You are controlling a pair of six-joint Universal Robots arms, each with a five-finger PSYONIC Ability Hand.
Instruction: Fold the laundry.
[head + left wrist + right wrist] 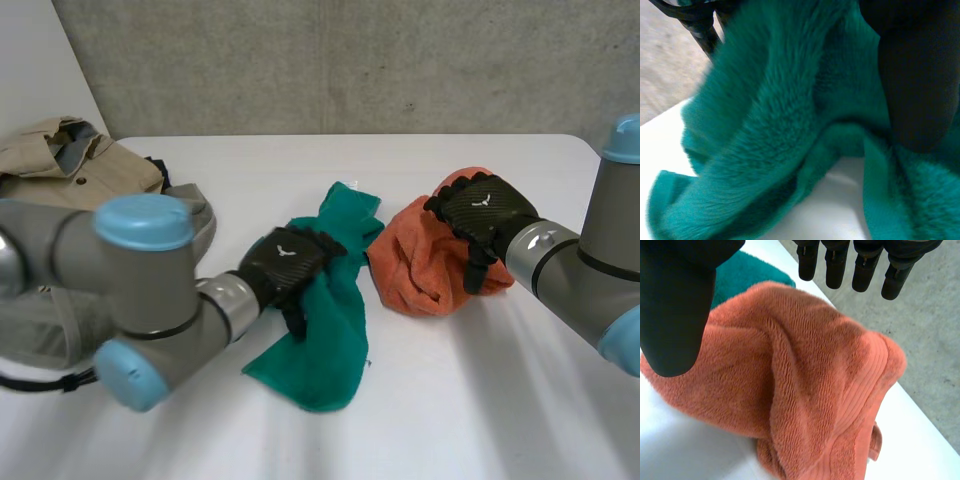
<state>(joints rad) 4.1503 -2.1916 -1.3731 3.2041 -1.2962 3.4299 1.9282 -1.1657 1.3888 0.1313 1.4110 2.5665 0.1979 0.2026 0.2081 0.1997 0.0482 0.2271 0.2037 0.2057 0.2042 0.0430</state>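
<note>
Left hand point(290, 262) seemingly clamps the green towel point(325, 350); at its 3 o'clock, right hand point(482, 215), splayed, covers the orange towel point(410, 270).

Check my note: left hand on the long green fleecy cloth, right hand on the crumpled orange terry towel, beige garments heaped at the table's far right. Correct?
No. The head view shows the beige garments heaped at the far left, beside the left arm. The rest stands: left hand on the green fleecy cloth, right hand on the crumpled orange terry towel.
</note>
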